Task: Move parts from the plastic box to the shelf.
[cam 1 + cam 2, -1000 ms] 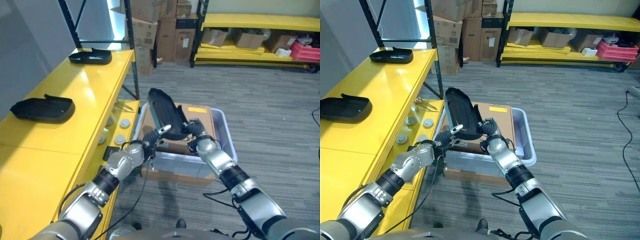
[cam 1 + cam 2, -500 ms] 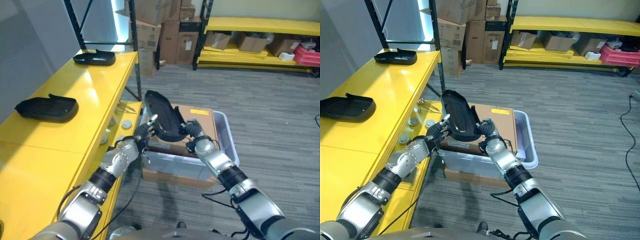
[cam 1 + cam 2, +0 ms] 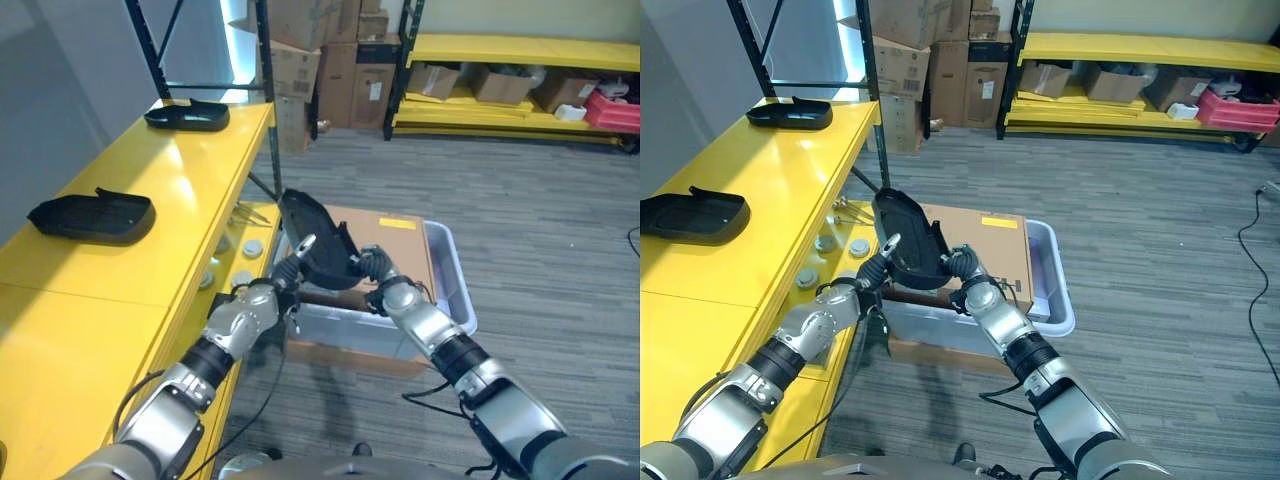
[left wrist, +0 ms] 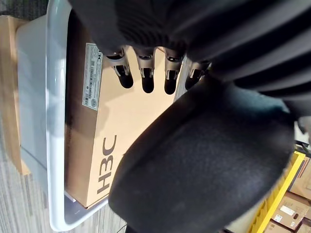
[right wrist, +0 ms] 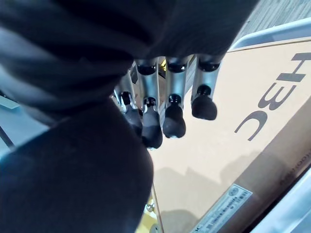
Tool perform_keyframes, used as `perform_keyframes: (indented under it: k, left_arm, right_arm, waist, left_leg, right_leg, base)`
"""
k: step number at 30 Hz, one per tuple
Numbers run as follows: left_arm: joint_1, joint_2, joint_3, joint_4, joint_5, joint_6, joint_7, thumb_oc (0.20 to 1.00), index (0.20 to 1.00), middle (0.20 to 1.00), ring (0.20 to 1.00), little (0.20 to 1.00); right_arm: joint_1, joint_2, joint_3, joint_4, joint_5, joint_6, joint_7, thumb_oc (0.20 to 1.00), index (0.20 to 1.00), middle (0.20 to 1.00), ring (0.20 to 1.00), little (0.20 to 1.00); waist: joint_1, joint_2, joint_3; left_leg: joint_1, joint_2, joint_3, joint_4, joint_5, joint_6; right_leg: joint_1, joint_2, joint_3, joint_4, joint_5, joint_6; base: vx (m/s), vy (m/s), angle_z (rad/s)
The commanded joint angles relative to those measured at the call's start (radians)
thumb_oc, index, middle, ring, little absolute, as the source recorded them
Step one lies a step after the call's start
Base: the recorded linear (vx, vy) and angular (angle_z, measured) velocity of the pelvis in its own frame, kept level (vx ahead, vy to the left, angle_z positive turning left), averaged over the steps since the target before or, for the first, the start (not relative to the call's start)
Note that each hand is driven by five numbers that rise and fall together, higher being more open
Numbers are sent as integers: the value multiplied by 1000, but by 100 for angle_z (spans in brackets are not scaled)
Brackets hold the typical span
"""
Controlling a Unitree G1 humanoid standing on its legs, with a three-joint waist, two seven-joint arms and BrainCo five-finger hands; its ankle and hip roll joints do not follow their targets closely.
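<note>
Left wrist view puts the left hand's fingers (image 4: 143, 73) in a row at the rim of a matt black part (image 4: 204, 160), while in the right wrist view the right hand's fingers (image 5: 167, 114) bend in beside the same dark body — only the right hand looks to be closed on it, though where the thumbs sit I cannot tell. From the head views the right hand (image 3: 385, 290) alone holds the part (image 3: 315, 250), tilted on edge and raised above the plastic box (image 3: 452, 300), close to the front edge of the yellow shelf (image 3: 150, 200). The step in hand looks like the carry across to the shelf; doing it well probably means keeping the grip steady so the shell does not twist, levelling it before it comes down, and clearing the shelf's edge. It appears a thin moulded shell, dished and long, with a dull finish that likely slips little. A brown cardboard carton (image 3: 395, 225), flat and smooth, lies in the pale, glossy box. Two similar black parts (image 3: 88, 217) (image 3: 187, 113) already rest on the shiny shelf top, well apart, and grey carpet (image 3: 540, 230) lies around.
</note>
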Motion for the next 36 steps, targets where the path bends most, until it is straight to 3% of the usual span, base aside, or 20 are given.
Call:
perform_keyframes:
  k: [1,4,5,6,12,22,29,33,34,35,36]
  left_arm:
    - [-97,-70,-77,55,7,-61,0,1000,1000,1000,1000,1000]
    - [-97,-63,-80,47,68,-78,-27,1000,1000,1000,1000,1000]
    - [-98,-56,-81,44,119,-88,-37,235,235,235,235,235]
    - [-101,-51,-86,44,150,-103,-45,200,200,200,200,200]
    - [-127,-12,-100,-23,241,-110,-85,200,200,200,200,200]
    - [-176,39,-125,-121,269,-84,-135,200,200,200,200,200]
    - [-191,38,-140,-135,246,-112,-186,200,200,200,200,200]
    - [-193,41,-148,-205,192,-158,-137,200,200,200,200,200]
    - [-193,43,-138,-226,178,-155,-115,200,200,200,200,200]
    - [-195,42,-130,-240,173,-153,-100,200,200,200,200,200]
    - [-197,41,-124,-249,166,-157,-87,200,200,200,200,200]
  right_arm:
    - [-118,46,39,-29,-55,-63,51,200,200,200,200,200]
    - [-113,55,50,-40,-63,-59,52,200,200,200,200,200]
    - [-111,58,53,-39,-62,-59,44,200,200,200,200,200]
    - [-112,57,54,-38,-57,-61,40,200,200,200,200,200]
    - [-117,52,44,-53,-28,-32,29,200,200,200,200,200]
    - [-126,49,37,-33,59,-11,15,200,200,200,200,200]
    - [-123,59,23,1,164,-22,-8,200,200,200,200,200]
    - [-122,74,5,0,292,-30,-37,200,200,200,200,200]
    - [-121,78,-5,-3,337,-32,-47,266,266,266,266,266]
    - [-122,84,-14,0,360,-35,-50,752,752,752,752,752]
    - [-121,89,-22,2,394,-45,-62,1000,1000,1000,1000,1000]
  waist:
    - [24,-2,-56]
    - [26,-1,-53]
    - [27,-1,-54]
    - [28,0,-54]
    - [28,2,-52]
    - [26,8,-51]
    - [22,9,-52]
    - [20,11,-47]
    - [22,11,-47]
    - [23,10,-47]
    - [25,10,-46]
  left_leg:
    - [-29,67,-56,-19,-1,-53]
    - [-28,66,-58,-19,-1,-53]
    - [-28,65,-59,-21,-1,-54]
    - [-28,65,-60,-21,-1,-54]
    - [-25,63,-66,-24,-3,-56]
    - [-18,62,-68,-28,-2,-56]
    - [-17,62,-67,-30,-1,-57]
    - [-16,63,-64,-29,0,-59]
    - [-17,63,-66,-29,1,-59]
    - [-17,63,-67,-29,1,-60]
    - [-17,63,-67,-29,1,-59]
  right_leg:
    - [41,-102,-28,11,-47,134]
    - [44,-102,-31,10,-47,134]
    - [45,-101,-32,8,-48,134]
    - [45,-101,-32,8,-47,135]
    - [48,-101,-33,7,-49,137]
    - [52,-101,-33,8,-49,135]
    - [50,-102,-33,9,-47,135]
    - [52,-104,-33,9,-46,134]
    - [52,-104,-33,9,-45,134]
    - [52,-105,-35,9,-44,135]
    - [52,-105,-36,9,-44,135]
  base:
    - [0,0,0]
    - [0,0,0]
    - [0,0,0]
    - [0,0,0]
    - [0,0,0]
    - [0,0,0]
    - [0,0,0]
    - [0,0,0]
    - [0,0,0]
    - [0,0,0]
    - [0,0,0]
